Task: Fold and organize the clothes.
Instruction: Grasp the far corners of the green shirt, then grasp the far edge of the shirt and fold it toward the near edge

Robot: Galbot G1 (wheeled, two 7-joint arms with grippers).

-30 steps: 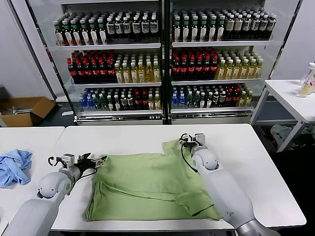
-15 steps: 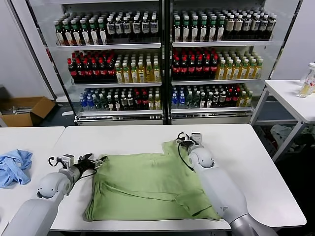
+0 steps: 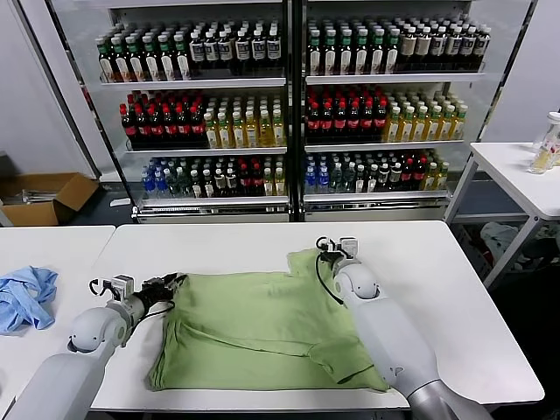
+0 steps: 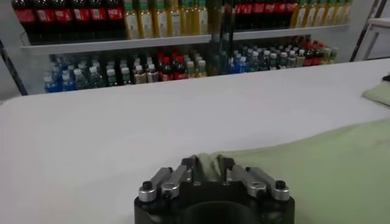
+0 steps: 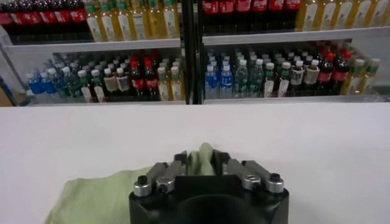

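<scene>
Right, head view: shirt (image 3: 262, 328) spread flat on white table (image 3: 464, 289), long axis running left-right, side edge along the far side. Left gripper (image 3: 168, 283) at the shirt's far-left corner, right gripper (image 3: 333, 255) at the far-right corner, so each arm sits on its own end of the far edge. Rest of the cloth lies nearer the robot from both pinches; fold line likely runs parallel to that far edge, both corners coming toward the near edge together. Blue garment (image 3: 24, 296) on the left table, well apart.

Left wrist view: left gripper (image 4: 208, 168) pinched shut on a raised tuck of the shirt (image 4: 317, 164).

Right wrist view: right gripper (image 5: 201, 162) likewise clamped on a bunched peak of the shirt (image 5: 97, 198). Bare table beyond.
</scene>
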